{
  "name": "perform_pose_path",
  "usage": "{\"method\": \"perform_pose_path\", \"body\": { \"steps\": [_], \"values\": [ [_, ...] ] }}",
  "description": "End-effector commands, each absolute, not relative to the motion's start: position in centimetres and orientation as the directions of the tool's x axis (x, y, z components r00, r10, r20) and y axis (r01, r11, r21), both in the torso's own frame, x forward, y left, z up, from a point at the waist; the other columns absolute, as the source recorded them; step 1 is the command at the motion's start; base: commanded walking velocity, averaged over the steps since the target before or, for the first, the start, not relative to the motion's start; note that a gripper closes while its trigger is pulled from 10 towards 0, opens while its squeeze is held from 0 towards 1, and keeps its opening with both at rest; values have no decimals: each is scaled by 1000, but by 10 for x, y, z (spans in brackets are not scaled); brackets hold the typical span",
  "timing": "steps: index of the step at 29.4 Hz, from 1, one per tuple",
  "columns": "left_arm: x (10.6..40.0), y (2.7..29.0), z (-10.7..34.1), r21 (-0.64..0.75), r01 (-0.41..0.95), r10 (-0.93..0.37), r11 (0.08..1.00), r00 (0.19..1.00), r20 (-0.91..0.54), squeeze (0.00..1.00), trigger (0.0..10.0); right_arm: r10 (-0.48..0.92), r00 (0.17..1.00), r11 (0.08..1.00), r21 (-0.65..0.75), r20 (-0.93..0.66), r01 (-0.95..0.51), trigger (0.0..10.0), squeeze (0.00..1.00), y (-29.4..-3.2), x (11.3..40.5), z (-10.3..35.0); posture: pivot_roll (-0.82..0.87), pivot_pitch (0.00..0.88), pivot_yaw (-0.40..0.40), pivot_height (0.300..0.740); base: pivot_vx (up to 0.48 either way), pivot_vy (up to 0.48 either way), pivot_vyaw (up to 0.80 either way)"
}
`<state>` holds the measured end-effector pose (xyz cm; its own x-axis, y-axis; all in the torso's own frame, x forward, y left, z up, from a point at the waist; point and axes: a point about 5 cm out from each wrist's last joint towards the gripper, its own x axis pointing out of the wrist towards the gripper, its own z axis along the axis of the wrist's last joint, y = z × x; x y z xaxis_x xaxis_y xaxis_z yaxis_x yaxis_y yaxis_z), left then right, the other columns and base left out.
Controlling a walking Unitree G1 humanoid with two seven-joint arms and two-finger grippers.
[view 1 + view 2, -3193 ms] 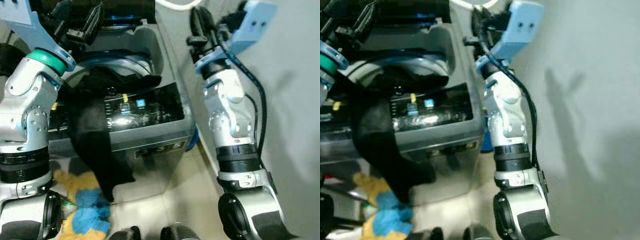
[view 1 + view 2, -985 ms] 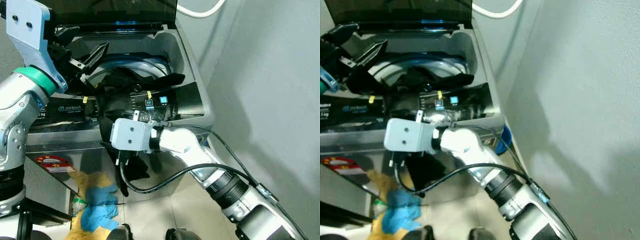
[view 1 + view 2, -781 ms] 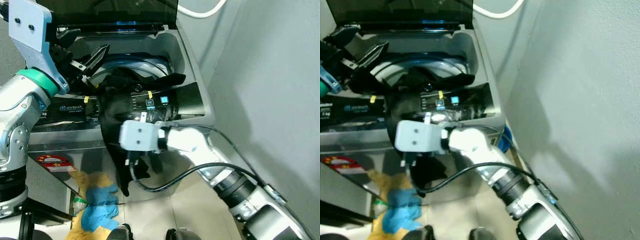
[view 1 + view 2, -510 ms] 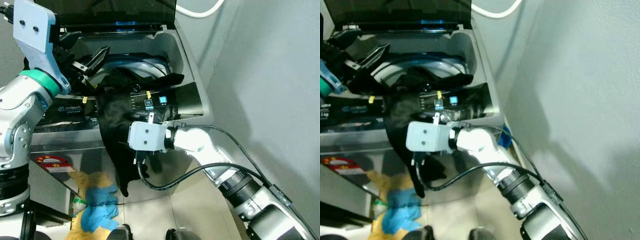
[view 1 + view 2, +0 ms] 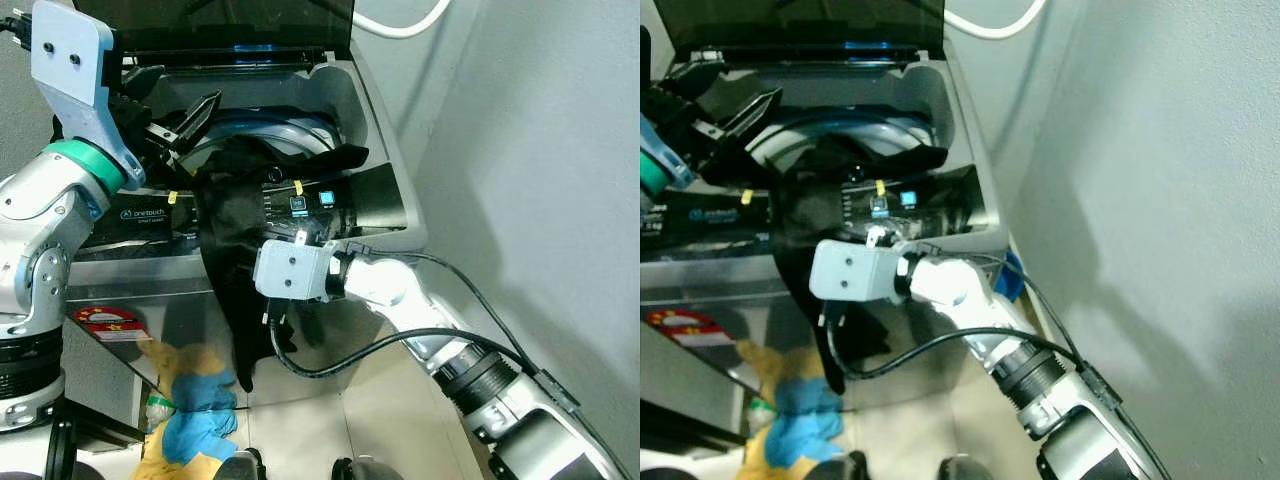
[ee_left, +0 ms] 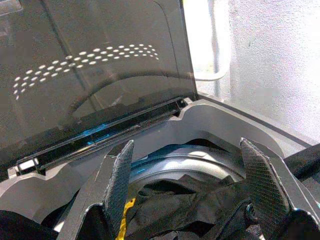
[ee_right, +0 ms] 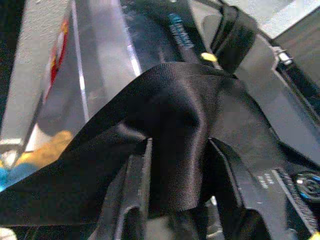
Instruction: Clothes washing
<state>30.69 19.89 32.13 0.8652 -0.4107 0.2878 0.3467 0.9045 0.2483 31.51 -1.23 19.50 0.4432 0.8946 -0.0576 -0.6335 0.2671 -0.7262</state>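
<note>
The right wrist view shows the right tool point(image 7: 172, 200) open around the black garment point(image 5: 235, 240), glossy and draped over the washing machine point(image 5: 375, 130) front. The left tool point(image 6: 187, 185) hovers spread above the drum.

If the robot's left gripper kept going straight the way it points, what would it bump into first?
Probably the black garment bunched in the washing machine's drum opening. The open left gripper points just above it, so depth is hard to judge.
</note>
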Motion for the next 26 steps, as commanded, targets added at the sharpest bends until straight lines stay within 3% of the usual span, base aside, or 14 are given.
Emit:
{"method": "perform_pose_path", "body": {
  "steps": [1, 15, 19, 20, 22, 23, 26],
  "values": [
    [305, 197, 319, 247, 353, -415, 903, 864, 284, 0, 10000, 882, 470, 307, -704, -44, -641, 0, 0, -18, 318, 194, 88, 87, 41, 740, 0, 0, 0],
    [305, 196, 319, 244, 355, -417, 902, 862, 288, 0, 10000, 898, 439, 358, -645, 39, -675, 0, 0, -14, 315, 205, 88, 83, 37, 740, 0, 0, 0],
    [305, 195, 319, 243, 356, -418, 902, 861, 290, 0, 10000, 887, 451, 410, -608, 93, -680, 0, 0, -12, 318, 213, 87, 77, 34, 740, 0, 0, 0],
    [305, 195, 320, 240, 361, -422, 901, 858, 294, 0, 10000, 867, 478, 460, -597, 142, -657, 4235, 0, -10, 323, 223, 84, 76, 33, 740, 0, 0, 0],
    [305, 195, 320, 240, 361, -422, 901, 858, 294, 0, 10000, 867, 478, 460, -597, 142, -657, 4235, 0, -10, 323, 223, 84, 76, 33, 740, 0, 0, 0],
    [305, 193, 321, 233, 371, -430, 899, 850, 305, 0, 10000, 844, 501, 509, -578, 190, -638, 10000, 0, -6, 331, 236, 76, 77, 31, 740, 0, 0, 0],
    [305, 189, 325, 227, 386, -444, 894, 833, 330, 0, 10000, 795, 552, 587, -549, 252, -595, 10000, 0, 3, 345, 256, 70, 79, 26, 740, 0, 0, 0]
  ]
}}
